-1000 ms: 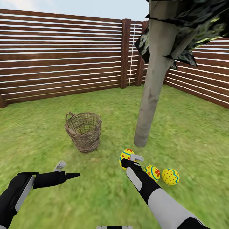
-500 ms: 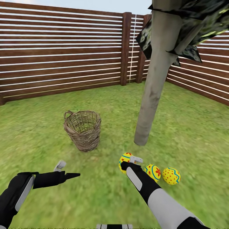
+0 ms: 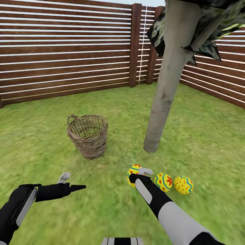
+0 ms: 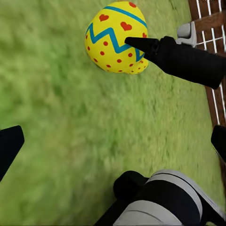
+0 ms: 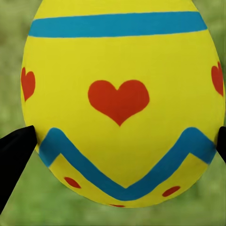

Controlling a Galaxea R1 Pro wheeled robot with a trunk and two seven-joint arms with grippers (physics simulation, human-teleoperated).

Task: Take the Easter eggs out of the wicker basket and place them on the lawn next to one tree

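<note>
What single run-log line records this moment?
right end effector: around heart egg | two eggs: lawn near tree | wicker basket: no eggs seen

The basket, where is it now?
In the head view the wicker basket stands upright on the lawn, left of the tree trunk and apart from it.

Wicker basket [image 3: 88,135] on lawn [image 3: 41,143] at 11 o'clock; tree [image 3: 162,92] at 1 o'clock, right of basket. Three Easter eggs [image 3: 163,181] in row on lawn before tree. Fence [image 3: 64,51] behind all.
</note>
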